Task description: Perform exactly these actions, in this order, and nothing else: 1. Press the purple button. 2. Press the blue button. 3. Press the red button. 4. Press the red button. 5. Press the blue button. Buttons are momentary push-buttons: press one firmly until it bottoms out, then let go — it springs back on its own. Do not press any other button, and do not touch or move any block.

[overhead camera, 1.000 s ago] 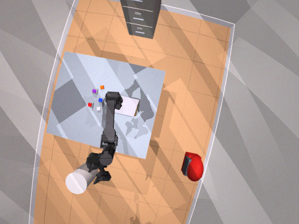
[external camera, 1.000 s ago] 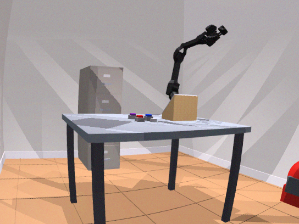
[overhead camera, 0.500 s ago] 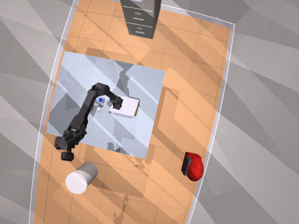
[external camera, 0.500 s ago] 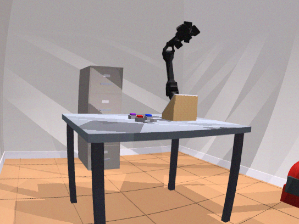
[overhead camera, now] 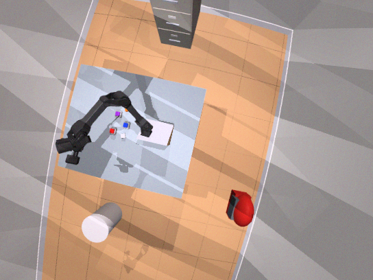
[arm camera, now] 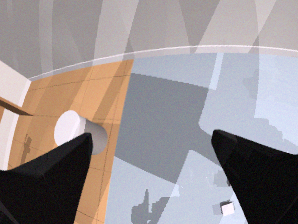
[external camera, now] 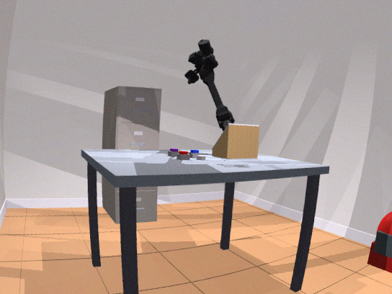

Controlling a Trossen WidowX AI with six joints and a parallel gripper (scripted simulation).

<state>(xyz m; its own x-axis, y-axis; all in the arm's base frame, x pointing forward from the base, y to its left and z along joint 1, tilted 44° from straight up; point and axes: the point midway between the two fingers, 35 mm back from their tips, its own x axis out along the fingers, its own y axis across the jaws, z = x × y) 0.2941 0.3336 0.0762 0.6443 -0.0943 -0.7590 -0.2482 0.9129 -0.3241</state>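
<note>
Top view: the arm rises from a tan wedge-shaped base block on the worktop, bends over the button cluster and reaches out to the worktop's edge on the far side of the buttons from the base.
End effector: over the worktop's edge, fingers spread wide with nothing between them.
Purple button: on the worktop, under the arm's bent span, well apart from the end effector.
Blue button: just beside the purple one, toward the base block; the farthest of the three from the end effector.
Red button: the nearest of the three to the end effector, still well apart from it.
Small white block: beside the red button, between it and the base block.
Orange piece: near the purple button, partly hidden by the arm.
Exterior view: end effector high above the worktop; purple button, red button and blue button sit low in a cluster beside the base block, far beneath the end effector.
Wrist view: two dark fingers frame the worktop below; a small white block shows near the right-hand finger; none of the three task buttons can be made out.
Floor items: white cylinder, red object, grey filing cabinet.
</note>
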